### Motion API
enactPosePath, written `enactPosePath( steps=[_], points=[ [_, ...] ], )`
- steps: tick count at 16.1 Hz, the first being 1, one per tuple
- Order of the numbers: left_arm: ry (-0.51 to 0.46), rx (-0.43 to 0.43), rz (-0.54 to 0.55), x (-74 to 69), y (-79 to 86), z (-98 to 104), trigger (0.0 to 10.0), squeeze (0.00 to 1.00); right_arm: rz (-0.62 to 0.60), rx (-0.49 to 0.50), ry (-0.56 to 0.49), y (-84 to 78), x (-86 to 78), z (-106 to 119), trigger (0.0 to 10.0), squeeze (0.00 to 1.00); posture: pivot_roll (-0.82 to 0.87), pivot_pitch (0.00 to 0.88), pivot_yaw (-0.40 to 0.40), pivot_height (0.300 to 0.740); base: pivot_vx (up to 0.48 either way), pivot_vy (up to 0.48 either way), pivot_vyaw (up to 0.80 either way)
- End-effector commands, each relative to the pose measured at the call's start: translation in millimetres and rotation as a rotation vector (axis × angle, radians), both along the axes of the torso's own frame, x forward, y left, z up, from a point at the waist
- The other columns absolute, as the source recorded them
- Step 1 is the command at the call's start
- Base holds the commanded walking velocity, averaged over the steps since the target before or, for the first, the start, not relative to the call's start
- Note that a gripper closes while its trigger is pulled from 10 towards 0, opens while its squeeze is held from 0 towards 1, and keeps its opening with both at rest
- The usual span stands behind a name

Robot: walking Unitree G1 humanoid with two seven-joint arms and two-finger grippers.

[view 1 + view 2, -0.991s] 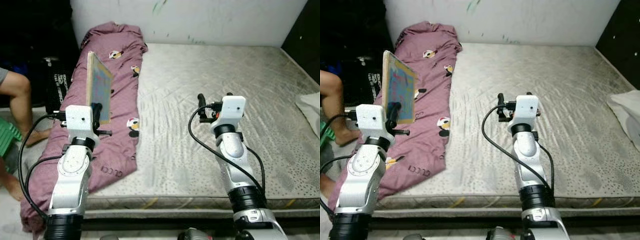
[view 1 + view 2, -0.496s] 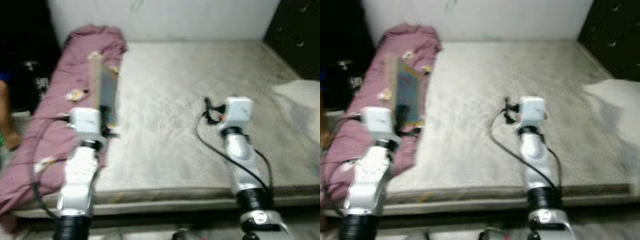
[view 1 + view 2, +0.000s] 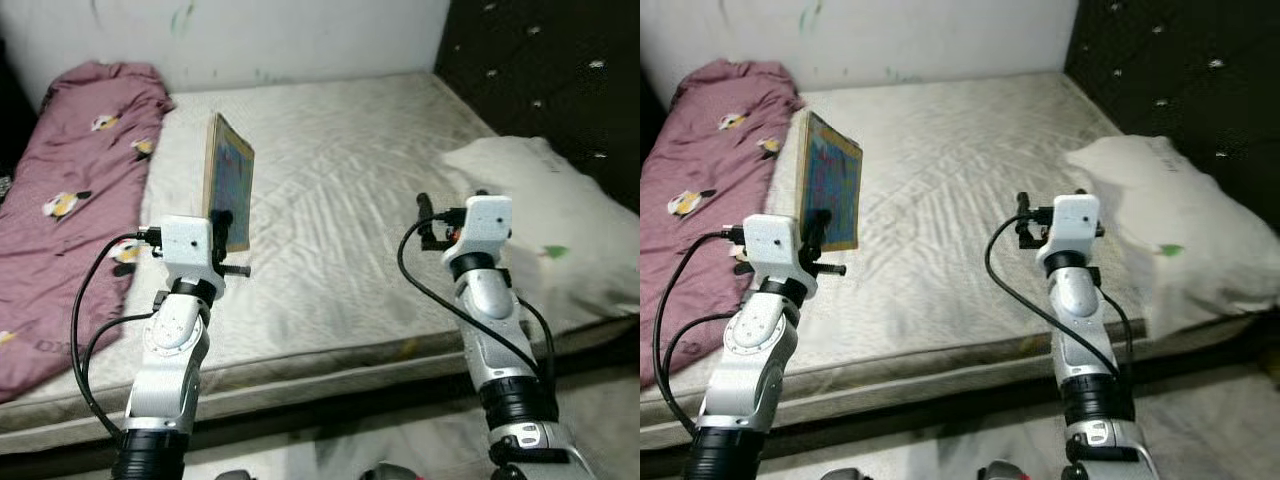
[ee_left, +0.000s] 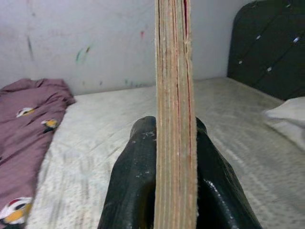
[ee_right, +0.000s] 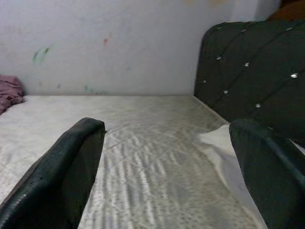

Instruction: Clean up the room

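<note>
Over the bed's near edge, left end effector [image 3: 222, 222] clamps a thin book [image 3: 228, 195] upright, black fingers [image 4: 136, 176] pressed on both faces of its lower edge; colourful cover faces robot's right, page edges toward the wrist camera. Book is held above the grey mattress [image 3: 330, 190], not touching it. Right end effector [image 3: 424, 215] hovers over the mattress near the front edge, fingers [image 5: 71, 167] spread wide apart, holding nothing. Maroon blanket [image 3: 70, 200] with small cartoon prints lies along the bed's left side, draping off the front edge. White pillow [image 3: 540, 210] sits at the bed's right end, just beside the dark tufted headboard [image 3: 550, 70]. White wall [image 3: 250, 35] with a few paint marks behind the bed.
</note>
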State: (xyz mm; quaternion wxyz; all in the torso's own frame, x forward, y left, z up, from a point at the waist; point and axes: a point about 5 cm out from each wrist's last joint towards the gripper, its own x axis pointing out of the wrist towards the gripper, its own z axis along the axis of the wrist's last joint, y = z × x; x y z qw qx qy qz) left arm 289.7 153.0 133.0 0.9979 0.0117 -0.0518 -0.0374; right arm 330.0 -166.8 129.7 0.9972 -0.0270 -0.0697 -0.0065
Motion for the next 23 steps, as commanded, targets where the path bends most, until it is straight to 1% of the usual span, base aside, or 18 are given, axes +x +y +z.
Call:
enactPosePath(
  steps=[1, 4, 6, 14, 17, 20, 23],
  points=[
    [-0.057, -0.003, 0.029, 1.4, 7.9, 11.1, 10.0, 0.00, 0.034, 0.002, -0.009, 9.2, 2.4, 3.7, 10.0, 0.00, 0.00, 0.000, 0.012, 0.740, 0.000, 0.000, 0.00],
    [-0.066, -0.010, 0.028, 0.3, 9.0, 11.9, 10.0, 0.00, 0.043, 0.004, -0.008, 11.4, 1.5, 2.9, 10.0, 0.00, 0.00, 0.000, 0.012, 0.740, 0.000, 0.000, 0.00],
    [-0.080, -0.032, 0.016, -0.6, 9.5, 13.8, 10.0, 0.00, 0.047, 0.003, -0.008, 11.9, 1.2, 2.8, 10.0, 0.00, 0.00, 0.000, 0.012, 0.740, 0.000, 0.000, 0.00],
    [-0.094, -0.041, 0.011, -0.5, 9.2, 15.3, 10.0, 0.00, 0.063, -0.003, -0.016, 12.0, 1.4, 4.2, 10.0, 0.00, -0.01, 0.001, 0.010, 0.740, 0.321, 0.000, 0.00],
    [-0.085, -0.043, 0.021, -0.3, 9.7, 14.2, 10.0, 0.00, 0.063, -0.004, -0.016, 11.8, 1.3, 4.2, 10.0, 0.00, -0.01, 0.002, 0.009, 0.740, 0.283, 0.000, 0.00],
    [-0.053, -0.039, 0.045, -0.5, 9.8, 9.5, 10.0, 0.00, 0.056, -0.006, -0.014, 10.9, 1.0, 3.8, 10.0, 0.00, -0.01, 0.005, 0.012, 0.740, 0.000, 0.000, 0.00],
    [-0.045, -0.027, 0.040, -2.8, 9.2, 6.6, 10.0, 0.00, 0.040, 0.000, -0.005, 7.7, 0.6, 2.1, 10.0, 0.00, -0.01, 0.007, 0.012, 0.740, 0.000, 0.000, 0.00]
  ],
)
